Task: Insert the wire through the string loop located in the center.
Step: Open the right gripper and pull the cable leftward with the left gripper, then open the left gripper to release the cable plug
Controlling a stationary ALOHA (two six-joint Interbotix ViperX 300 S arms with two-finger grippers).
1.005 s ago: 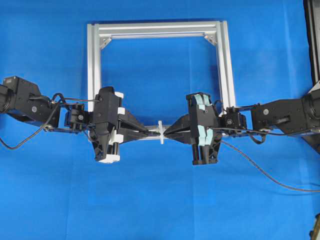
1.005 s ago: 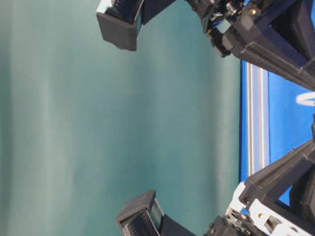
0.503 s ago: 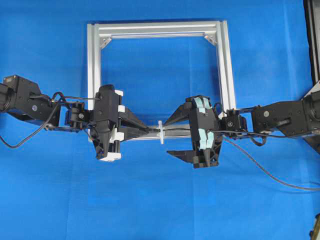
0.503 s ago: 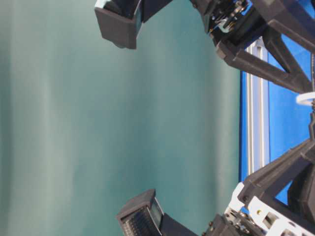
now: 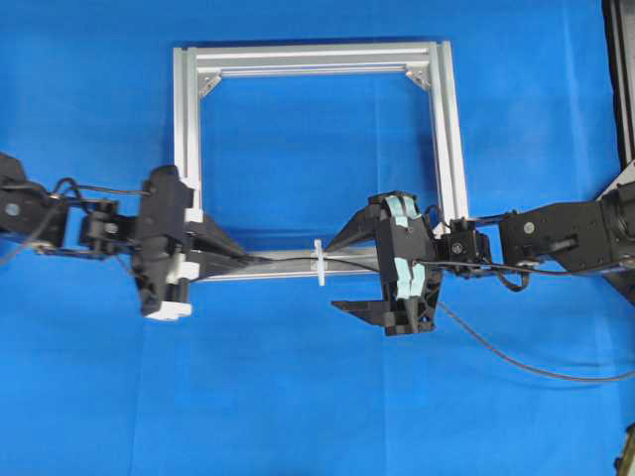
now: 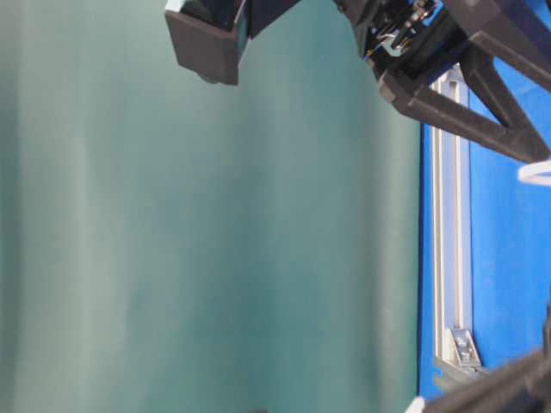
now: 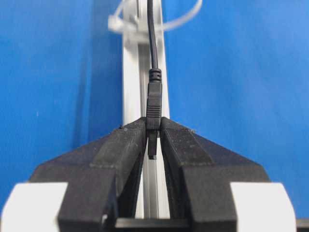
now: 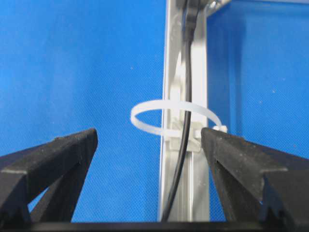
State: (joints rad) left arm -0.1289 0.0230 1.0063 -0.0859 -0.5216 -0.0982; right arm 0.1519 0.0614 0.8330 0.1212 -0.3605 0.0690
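Note:
In the left wrist view my left gripper (image 7: 153,126) is shut on the dark plug end of the wire (image 7: 152,43). From the plug the wire runs along the silver rail (image 7: 130,72) and through the white string loop (image 7: 186,19). The right wrist view shows the wire (image 8: 178,169) passing inside the string loop (image 8: 144,127). My right gripper (image 8: 148,135) is open, one finger on each side of the rail, holding nothing. Overhead, the left gripper (image 5: 260,262) lies left of the loop (image 5: 319,263) and the right gripper (image 5: 342,273) just right of it.
The square aluminium frame (image 5: 313,55) lies on the blue cloth, with the loop on the middle of its near rail. The wire's tail (image 5: 526,365) trails off to the right over the cloth. Dark equipment stands at the right edge (image 5: 620,79).
My right gripper opened and let go of the wire. My left gripper, still shut on the plug, has drawn back to the left, pulling the wire further through the loop.

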